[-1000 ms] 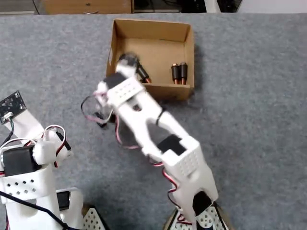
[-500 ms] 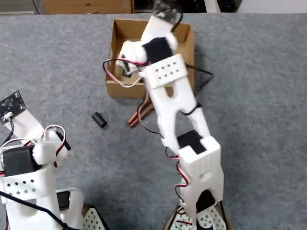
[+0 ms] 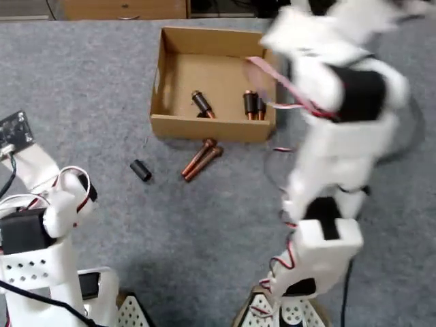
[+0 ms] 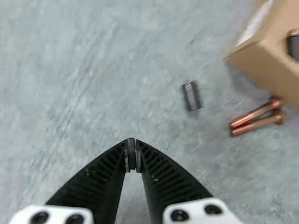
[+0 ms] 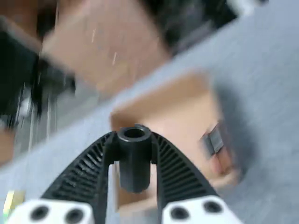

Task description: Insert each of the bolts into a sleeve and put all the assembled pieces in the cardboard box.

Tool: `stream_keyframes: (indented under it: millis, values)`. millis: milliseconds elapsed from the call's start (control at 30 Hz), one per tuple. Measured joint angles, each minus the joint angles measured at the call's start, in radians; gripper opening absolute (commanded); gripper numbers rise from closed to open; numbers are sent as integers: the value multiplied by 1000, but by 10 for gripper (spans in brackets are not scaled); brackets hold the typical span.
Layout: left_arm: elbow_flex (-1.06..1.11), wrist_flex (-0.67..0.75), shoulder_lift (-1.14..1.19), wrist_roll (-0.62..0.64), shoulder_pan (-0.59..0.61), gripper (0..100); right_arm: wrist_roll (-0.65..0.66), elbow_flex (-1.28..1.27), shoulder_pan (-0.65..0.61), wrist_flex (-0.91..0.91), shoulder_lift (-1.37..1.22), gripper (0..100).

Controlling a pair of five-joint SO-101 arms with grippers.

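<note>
Honestly, with my right gripper (image 5: pixel 134 139) clamped on a short black tubular sleeve (image 5: pixel 134 165) up by the far right corner of the open brown cardboard box (image 3: pixel 212 129), a slack pinch could drop it inside unassembled, away from the two copper bolts (image 3: pixel 201 159) lying just near of that box.

Grey felt table (image 3: pixel 82 68) — wooden cabinet (image 3: pixel 122 8) behind.

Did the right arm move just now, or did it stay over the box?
Yes. The right arm, holding a sleeve, swung from over the box's left half to past its right wall.
</note>
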State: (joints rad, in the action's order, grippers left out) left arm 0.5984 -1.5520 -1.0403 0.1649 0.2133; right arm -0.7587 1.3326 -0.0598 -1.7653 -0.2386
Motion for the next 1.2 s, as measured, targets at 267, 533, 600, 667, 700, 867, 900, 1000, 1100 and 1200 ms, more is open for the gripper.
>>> stream_keyframes:
  millis: [267, 533, 600, 667, 700, 867, 900, 1000, 1100, 1200]
  values:
    - [-35, 87, 68, -61, -273, 19, 23, 52, 382, -6, 77, 2]
    - [-313, 87, 413, -129, -445, 19, 143, 52, 539, -6, 153, 2]
    - [-390, 68, 520, -161, -477, 19, 155, 52, 563, -6, 170, 2]
    - [-471, 43, 623, -190, -514, 19, 173, 52, 577, -6, 189, 2]
    - [-512, 31, 671, -196, -529, 19, 183, 52, 580, -6, 198, 2]
    - [-684, 20, 875, -261, -585, 19, 238, 52, 582, -6, 229, 2]
    - [-706, 20, 913, -287, -595, 19, 244, 52, 582, -6, 229, 2]
    - [-761, 20, 1013, -351, -623, 36, 249, 52, 582, -6, 229, 2]
    - [-790, 20, 1096, -425, -638, 100, 249, 32, 582, -6, 229, 2]
    - [-809, 21, 1178, -470, -641, 74, 249, -14, 582, -6, 229, 2]
